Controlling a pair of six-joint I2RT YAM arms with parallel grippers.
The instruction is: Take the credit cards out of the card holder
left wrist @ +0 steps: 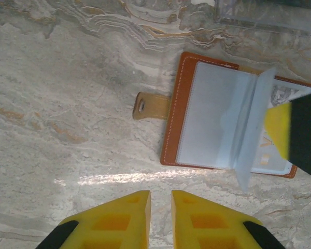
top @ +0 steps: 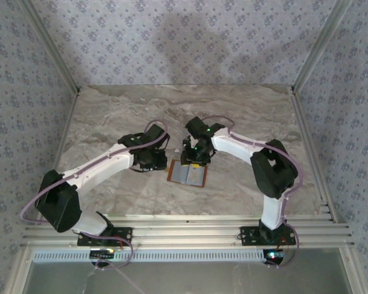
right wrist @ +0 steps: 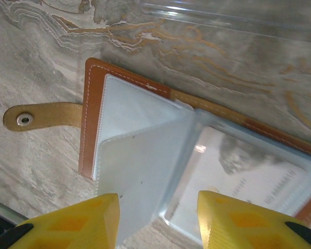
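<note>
Card holder (top: 187,174) of brown leather lying open and flat on a marbled tabletop (top: 110,110), its snap strap (left wrist: 147,105) sticking out from one edge. Clear plastic sleeves (right wrist: 140,155) fan from the holder's spine, and one leaf stands up off the rest. One of the credit cards (right wrist: 249,174), whitish with faint print, shows through the sleeve on the half of the holder away from the strap; whether other cards sit behind it cannot be told. The right gripper (right wrist: 158,218) hangs over the holder, its jaws moderately apart and astride the raised leaf, not clamped on anything. The left gripper (left wrist: 160,207) hovers just beside the holder's strap side, off the leather, its jaws nearly together with a thin gap and nothing between them. A clear plastic box (left wrist: 264,15) lies beyond the holder's far edge. Judging from this, the main risk is that the right jaws close on the slick sleeve leaf instead of the card, so a pull would lift or drag the whole holder, since nothing pins it down. A card could also stick in its tight pocket, or slip from a shallow pinch.
</note>
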